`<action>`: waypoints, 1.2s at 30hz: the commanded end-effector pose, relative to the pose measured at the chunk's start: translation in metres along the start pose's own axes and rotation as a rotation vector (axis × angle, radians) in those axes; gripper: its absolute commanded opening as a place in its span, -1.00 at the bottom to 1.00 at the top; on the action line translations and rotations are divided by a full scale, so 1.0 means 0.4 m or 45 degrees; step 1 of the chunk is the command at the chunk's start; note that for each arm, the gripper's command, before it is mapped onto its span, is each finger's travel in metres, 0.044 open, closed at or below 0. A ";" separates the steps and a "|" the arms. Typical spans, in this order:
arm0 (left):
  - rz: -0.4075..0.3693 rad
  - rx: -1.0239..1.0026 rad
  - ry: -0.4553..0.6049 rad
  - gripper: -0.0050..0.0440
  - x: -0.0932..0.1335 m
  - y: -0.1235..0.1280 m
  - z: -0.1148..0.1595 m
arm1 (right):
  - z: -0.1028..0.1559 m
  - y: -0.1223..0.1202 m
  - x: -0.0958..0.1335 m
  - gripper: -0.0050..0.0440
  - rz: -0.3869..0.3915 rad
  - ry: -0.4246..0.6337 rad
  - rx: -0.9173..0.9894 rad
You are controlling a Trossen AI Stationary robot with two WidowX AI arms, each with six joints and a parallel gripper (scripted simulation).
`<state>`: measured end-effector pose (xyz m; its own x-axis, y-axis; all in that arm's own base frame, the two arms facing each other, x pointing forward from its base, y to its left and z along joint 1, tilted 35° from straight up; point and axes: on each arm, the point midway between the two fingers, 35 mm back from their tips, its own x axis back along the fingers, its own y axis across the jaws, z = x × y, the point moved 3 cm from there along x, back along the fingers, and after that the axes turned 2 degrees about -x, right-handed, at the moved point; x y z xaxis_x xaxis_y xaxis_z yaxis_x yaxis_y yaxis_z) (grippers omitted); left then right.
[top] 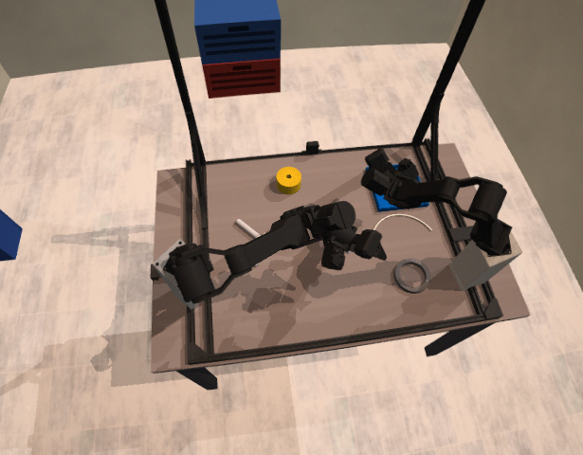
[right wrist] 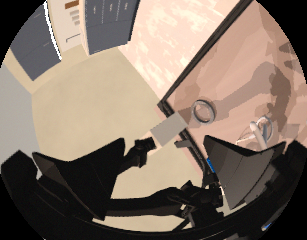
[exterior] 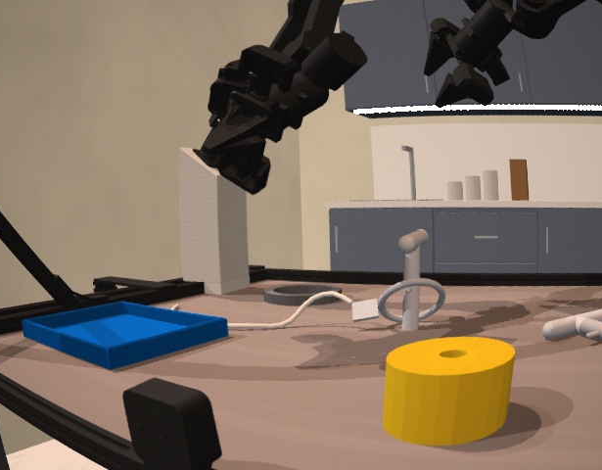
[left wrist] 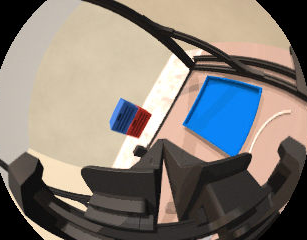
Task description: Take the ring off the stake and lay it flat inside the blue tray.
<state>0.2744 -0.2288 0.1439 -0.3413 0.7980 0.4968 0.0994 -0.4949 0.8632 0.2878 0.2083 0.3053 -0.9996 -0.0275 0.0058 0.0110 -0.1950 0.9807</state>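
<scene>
Ring: While both grippers are raised, the ring [exterior: 383,302] [right wrist: 271,128] is on the stake [exterior: 411,262] [right wrist: 258,133], tilted, well below the right fingers.
Left gripper [top: 367,169] [exterior: 205,158] [left wrist: 163,142]: fingers pressed together, pinching nothing.
Right gripper [top: 365,254] [exterior: 433,91] [right wrist: 164,138]: fingers spread, nothing between them.
Tray [top: 385,204] [exterior: 128,327] [left wrist: 225,115] [right wrist: 210,165]: below the left fingers, apart from them, flat on the table, open side up.
Dark ring [top: 397,275] [exterior: 278,298] [right wrist: 193,111]: flat on the table, below both grippers' fingers and touching neither.
Cable [top: 404,214] [exterior: 270,325] [left wrist: 265,125]: beside the tray, lower than either gripper's fingers.
Spool [top: 288,182] [exterior: 447,399]: upright on the table, well apart from both pairs of fingers.
</scene>
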 end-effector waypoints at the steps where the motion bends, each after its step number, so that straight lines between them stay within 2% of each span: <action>1: 0.000 0.000 0.000 -0.80 0.000 0.000 0.000 | 0.000 0.000 0.000 0.84 0.000 0.000 0.000; 17: 0.000 0.000 0.000 -0.80 0.000 0.000 0.000 | 0.000 0.000 0.000 0.84 0.000 0.000 0.000; 19: 0.005 0.021 0.010 -0.60 -0.001 -0.001 0.002 | -0.004 0.002 -0.001 0.84 0.003 -0.001 0.017; 25: 0.088 0.515 0.290 -0.01 -0.008 -0.030 0.068 | -0.109 0.063 -0.021 0.84 0.095 -0.010 0.470; 32: 0.065 0.946 0.540 0.02 -0.004 -0.052 0.118 | -0.197 0.102 -0.009 0.84 0.186 0.002 0.809; 34: 0.065 0.946 0.540 0.02 -0.004 -0.052 0.118 | -0.197 0.102 -0.009 0.84 0.186 0.002 0.809; 36: 0.025 1.138 0.651 0.02 0.001 -0.061 0.138 | -0.234 0.116 0.003 0.84 0.228 0.015 0.947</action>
<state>0.3149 -0.2021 0.1315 -0.6210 0.5302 0.5773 0.6554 -0.0527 0.7535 0.2931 0.1258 0.3251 -0.9898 -0.0044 0.1425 0.1274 0.4224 0.8974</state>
